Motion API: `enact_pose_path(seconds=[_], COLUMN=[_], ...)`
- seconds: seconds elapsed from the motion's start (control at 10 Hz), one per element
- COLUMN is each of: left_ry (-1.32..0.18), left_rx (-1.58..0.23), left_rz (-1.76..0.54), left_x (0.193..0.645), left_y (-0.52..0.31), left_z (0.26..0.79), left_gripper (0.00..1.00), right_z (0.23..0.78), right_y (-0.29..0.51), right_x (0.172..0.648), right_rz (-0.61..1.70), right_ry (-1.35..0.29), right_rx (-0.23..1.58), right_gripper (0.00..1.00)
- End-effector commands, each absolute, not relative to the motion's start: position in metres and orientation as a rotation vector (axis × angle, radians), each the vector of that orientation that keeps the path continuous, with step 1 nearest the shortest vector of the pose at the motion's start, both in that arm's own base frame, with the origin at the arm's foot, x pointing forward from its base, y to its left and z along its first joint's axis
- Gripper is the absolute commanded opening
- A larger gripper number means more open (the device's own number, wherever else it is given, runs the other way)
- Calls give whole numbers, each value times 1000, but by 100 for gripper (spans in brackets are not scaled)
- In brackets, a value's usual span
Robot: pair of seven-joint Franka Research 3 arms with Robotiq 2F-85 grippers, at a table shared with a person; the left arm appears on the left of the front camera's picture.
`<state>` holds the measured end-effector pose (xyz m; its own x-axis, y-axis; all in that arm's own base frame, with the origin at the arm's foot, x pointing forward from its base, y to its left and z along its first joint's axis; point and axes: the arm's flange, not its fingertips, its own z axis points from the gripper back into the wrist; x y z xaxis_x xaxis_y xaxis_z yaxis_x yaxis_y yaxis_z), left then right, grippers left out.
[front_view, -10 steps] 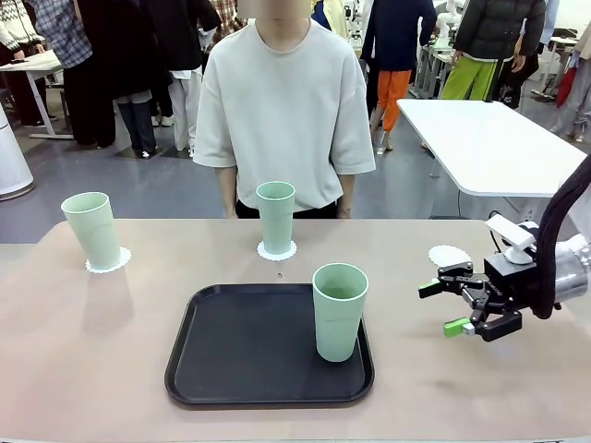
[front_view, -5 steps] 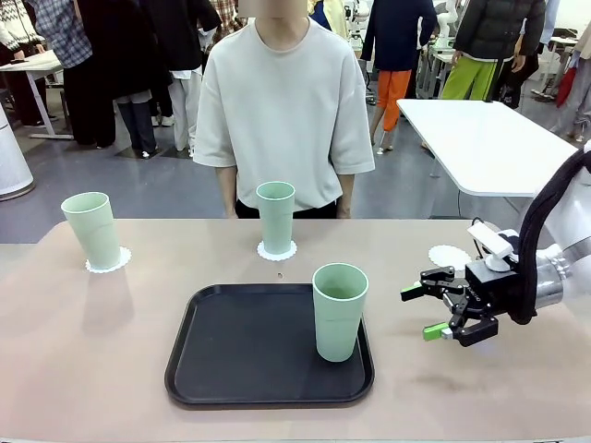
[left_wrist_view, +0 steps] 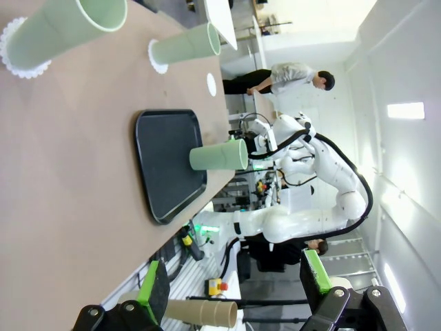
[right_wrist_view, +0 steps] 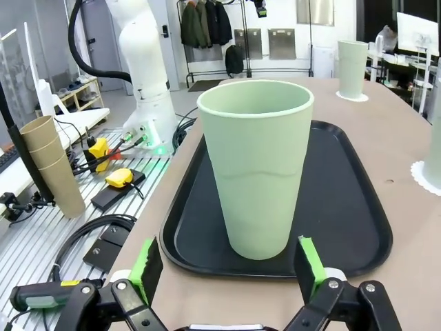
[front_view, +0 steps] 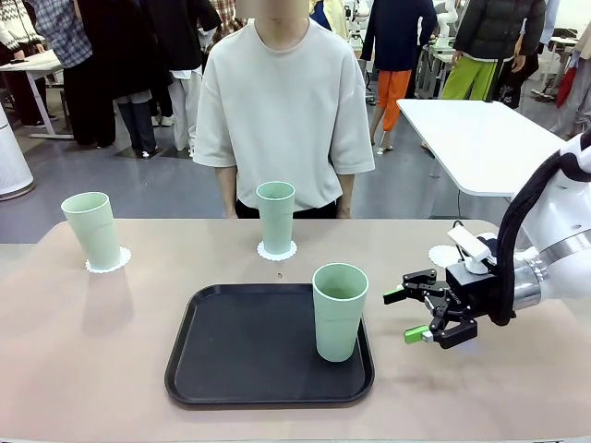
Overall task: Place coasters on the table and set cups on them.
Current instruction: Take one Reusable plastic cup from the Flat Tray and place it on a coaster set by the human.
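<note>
Cups: one (front_view: 339, 310) stood upright on the black tray (front_view: 240, 346), two others (front_view: 91, 229) (front_view: 275, 216) set on coasters at the table's (front_view: 92, 351) far side. Right gripper (front_view: 414, 313), jaws spread and empty, has been brought nearer the tray cup than a second ago. Left gripper (left_wrist_view: 234, 286) is spread, empty.

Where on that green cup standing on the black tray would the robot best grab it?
Probably around the middle of the cup, coming in level from its right, where the open right tool already faces it. It stands upright with smooth tapered walls and no handle, so squeezing opposite sides suits it; the tray rim sits low.
</note>
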<state>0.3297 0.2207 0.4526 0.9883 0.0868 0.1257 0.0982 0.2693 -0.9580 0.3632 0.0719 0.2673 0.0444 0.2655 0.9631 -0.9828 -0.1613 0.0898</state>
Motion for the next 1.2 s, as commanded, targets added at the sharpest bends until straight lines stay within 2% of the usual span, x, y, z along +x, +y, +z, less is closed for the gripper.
enact_pose_path(seconds=[0.0, 0.4, 0.8, 1.1], left_ry=[-172, -172, -172, -172], left_rx=[-1308, -1308, -1308, -1308], left_rz=[-11, -11, -11, -11], left_x=[328, 328, 328, 328], left_y=[221, 221, 221, 221], left_z=[455, 455, 455, 455], left_gripper=[100, 100, 100, 100], right_z=[269, 263, 268, 265], right_y=[68, 75, 90, 101], right_x=[363, 368, 374, 374], right_rz=[1390, 1363, 1346, 1356], right_ry=[-883, -883, -999, -979], right_rx=[1166, 1178, 1210, 1234], right_gripper=[100, 100, 100, 100])
